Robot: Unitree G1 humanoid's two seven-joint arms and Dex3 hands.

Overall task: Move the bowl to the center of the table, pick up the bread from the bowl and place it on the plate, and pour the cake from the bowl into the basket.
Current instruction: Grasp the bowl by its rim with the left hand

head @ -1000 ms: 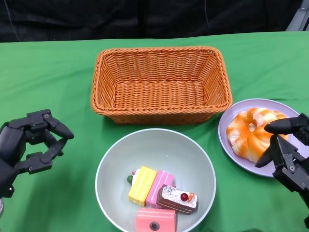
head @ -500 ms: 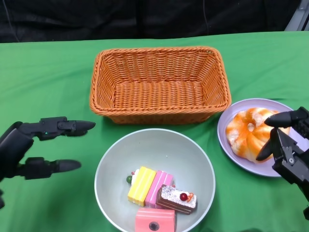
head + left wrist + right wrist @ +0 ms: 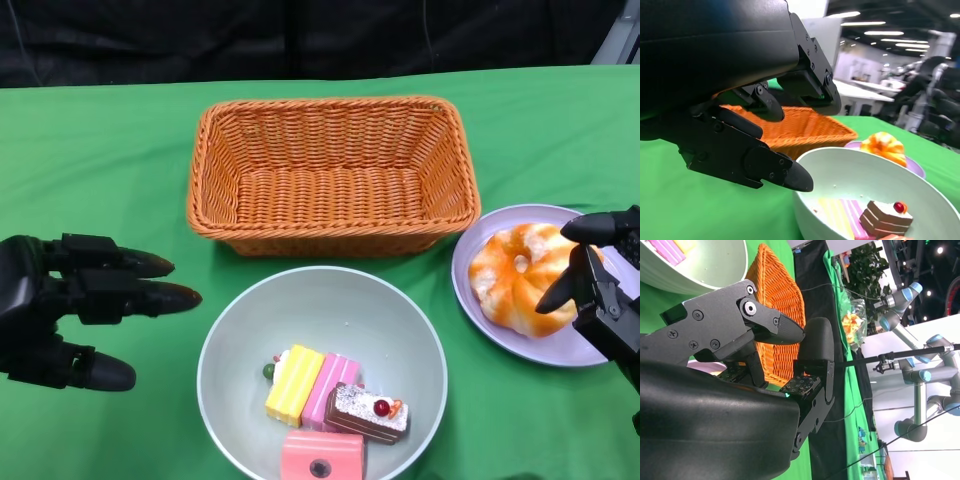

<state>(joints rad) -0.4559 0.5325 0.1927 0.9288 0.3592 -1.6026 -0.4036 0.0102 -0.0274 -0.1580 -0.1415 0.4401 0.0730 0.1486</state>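
No readable text, label, brand, number or sign appeared in any of the three views. The background of both wrist views was too blurred or too small for any lettering to be made out.
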